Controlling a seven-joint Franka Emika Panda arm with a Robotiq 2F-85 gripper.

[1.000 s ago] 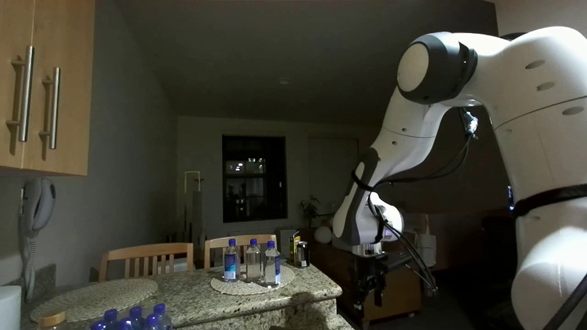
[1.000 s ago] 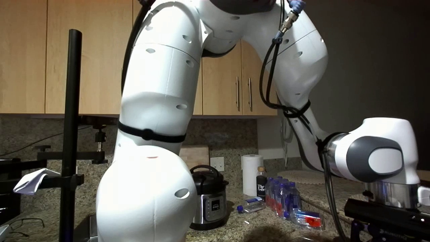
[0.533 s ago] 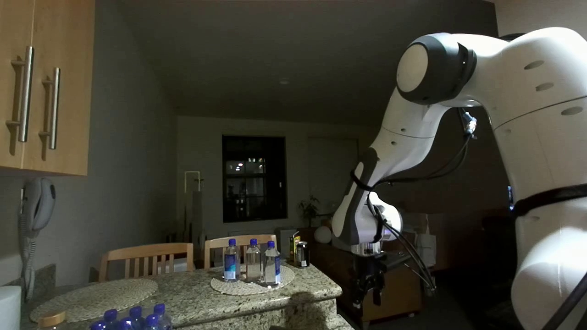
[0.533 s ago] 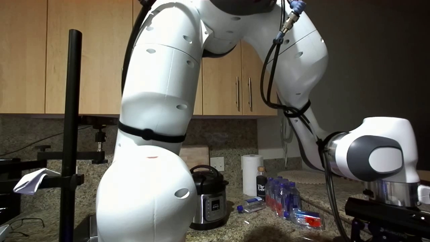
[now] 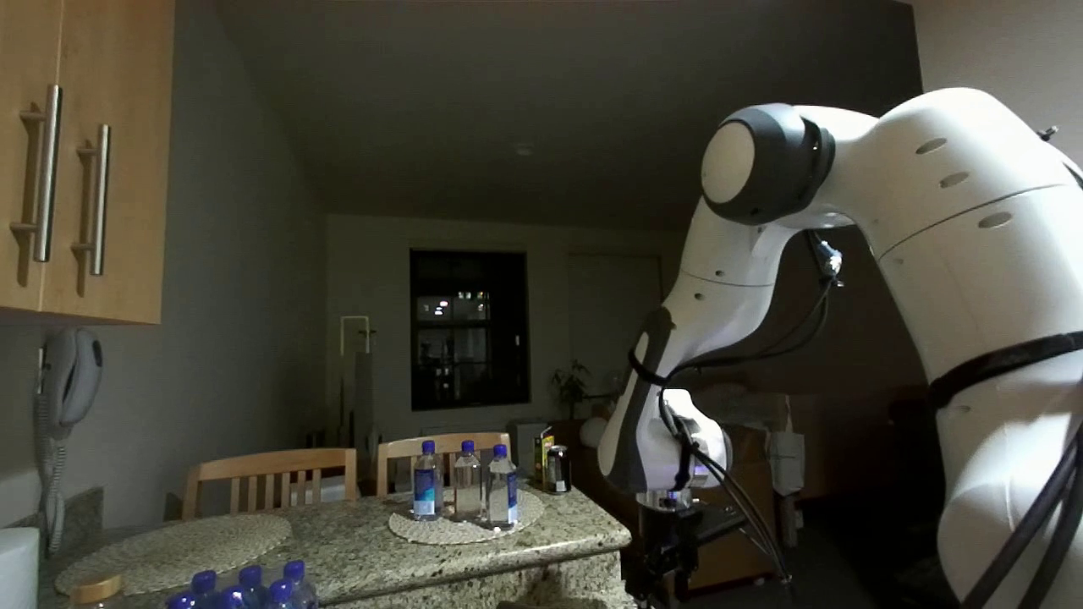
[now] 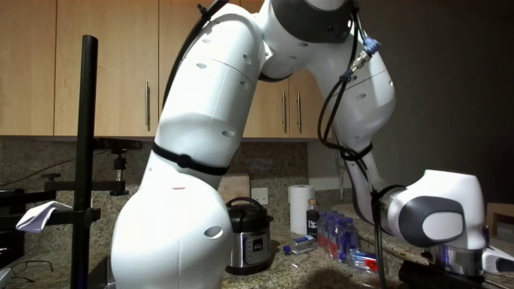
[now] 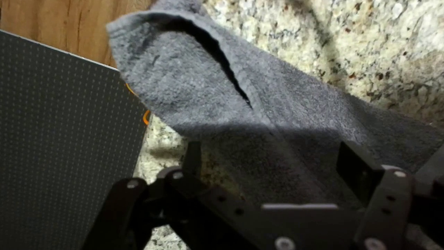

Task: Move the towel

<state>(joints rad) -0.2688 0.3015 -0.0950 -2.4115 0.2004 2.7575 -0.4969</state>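
"On the counter [image 7: 378, 38], in the wrist view: is that the towel [image 7: 194, 76]?"

"Yes, grey, lying on a slant, with a dark gap in a fold near its upper end. That end covers part of the wood [image 7: 69, 21] as seen from here, next to the dotted panel [image 7: 62, 139]."

"And the gripper [image 7: 272, 159]?"

"Spread wide. Its fingers [image 7: 357, 173] stand well apart, with the towel and a patch of counter showing in the space between."

"So the towel runs through the middle?"

"Mostly. The finger at left in that view shows just beside the towel's edge; the other shows in front of the towel itself."

"Touching it?"

"I cannot tell. It is too dark there."

"How does it look from outside?"

"In an exterior view the arm [image 5: 723, 317] is bent, and the gripper hangs at the bottom edge, partly cut off, beside the end of the bar [image 5: 338, 533]. From there its spread is hard to judge."
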